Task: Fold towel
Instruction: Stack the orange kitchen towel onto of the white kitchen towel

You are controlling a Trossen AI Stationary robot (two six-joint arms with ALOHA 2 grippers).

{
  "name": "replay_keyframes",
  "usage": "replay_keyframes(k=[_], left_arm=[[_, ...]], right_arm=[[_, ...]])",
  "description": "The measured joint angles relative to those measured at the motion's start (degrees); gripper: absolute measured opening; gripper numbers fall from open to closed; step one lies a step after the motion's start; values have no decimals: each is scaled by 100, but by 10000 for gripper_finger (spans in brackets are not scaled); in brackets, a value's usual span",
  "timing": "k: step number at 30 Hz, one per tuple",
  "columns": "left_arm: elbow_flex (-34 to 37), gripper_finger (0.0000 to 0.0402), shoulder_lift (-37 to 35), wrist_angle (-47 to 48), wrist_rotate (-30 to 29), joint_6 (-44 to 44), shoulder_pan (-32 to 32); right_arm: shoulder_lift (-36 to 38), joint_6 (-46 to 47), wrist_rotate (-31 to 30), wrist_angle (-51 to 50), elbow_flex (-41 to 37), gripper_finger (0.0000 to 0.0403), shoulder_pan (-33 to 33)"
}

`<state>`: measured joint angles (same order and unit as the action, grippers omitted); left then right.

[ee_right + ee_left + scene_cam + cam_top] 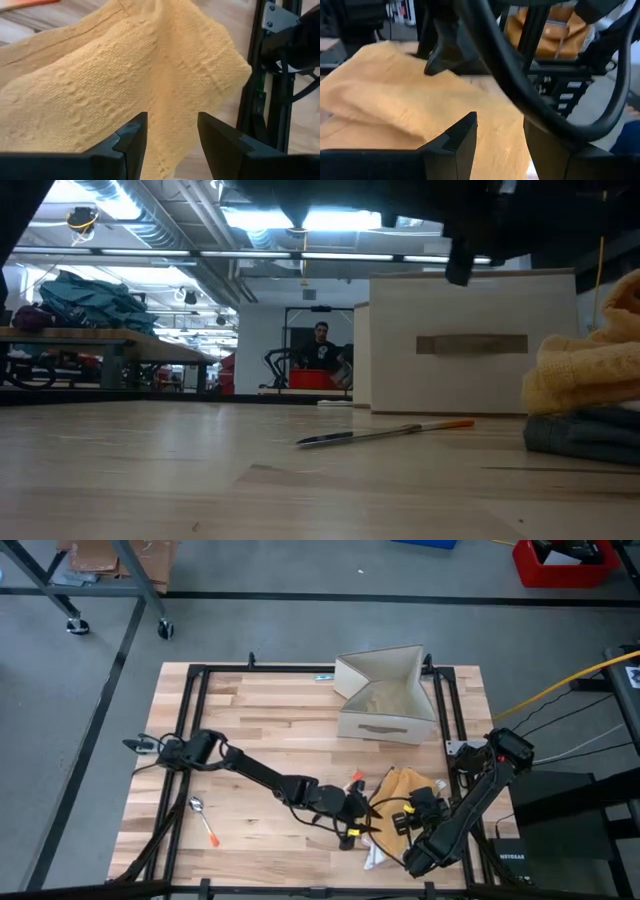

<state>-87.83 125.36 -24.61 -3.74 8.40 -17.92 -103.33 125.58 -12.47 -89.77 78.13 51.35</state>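
Yellow knit towel (398, 792) sits crumpled in the lower right of the high view, on the wooden table (260, 710). Left gripper (362, 819) is at the towel's left edge, fingers spread with cloth showing between them. Right gripper (405, 821) is over the towel's lower part, fingers also spread above the knit, nothing pinched. Cardboard box (385, 695) stands above the towel, upper centre. Spoon (196, 804) lies lower left.

Even overhead light, wrist foregrounds blurred
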Motion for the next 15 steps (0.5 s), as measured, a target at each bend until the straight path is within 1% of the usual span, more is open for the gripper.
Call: replay_keyframes(k=[3,8,11,15], left_arm=[[0,154,177,-465,-1,-31,-11],[-2,154,511,-1311,-5,-127,-13],[-2,154,707,-1565,-5,-179,-13],[-4,154,911,-1491,-5,-251,-13]], right_arm=[[0,-2,-97,-18,0,177,0],[0,-2,-622,-27,0,177,0],[0,-4,-918,-27,0,177,0],[0,-2,-1204,-28,0,177,0]])
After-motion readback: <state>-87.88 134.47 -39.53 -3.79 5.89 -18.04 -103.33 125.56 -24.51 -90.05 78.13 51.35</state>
